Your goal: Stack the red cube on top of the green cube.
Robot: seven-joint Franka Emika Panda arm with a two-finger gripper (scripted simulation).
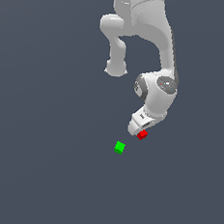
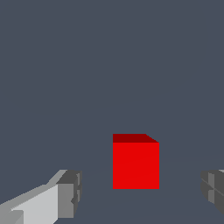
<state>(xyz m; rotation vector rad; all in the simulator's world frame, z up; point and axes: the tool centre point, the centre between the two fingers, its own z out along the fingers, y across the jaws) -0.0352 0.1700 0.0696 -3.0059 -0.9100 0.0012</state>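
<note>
1. Risk of a skewed grasp: small bright red cube (image 2: 135,164) sits between the grey finger pads (image 2: 70,194) but nearer one than the other in the wrist view, so closing from here could shove or twist it before both pads bite
2. Risk of a shallow pinch: pad tips look roughly level with the cube's lower half, yet depth is hard to judge; too high a grip could let it slip out on lifting
3. Risk of a bad placement later: small bright green cube (image 1: 119,147) lies just beside the red one, toward the exterior view's left and lower, apart and not touching; a crooked hold would carry over and tip the stack
4. Fingers (image 2: 141,194) spread wide, gaps visible on both sides of the red cube, nothing held
5. White arm reaching down from the top of the exterior view, wrist bent low, hand just over the dark grey bench (image 1: 40,175), tilted toward the red cube at its tip
</note>
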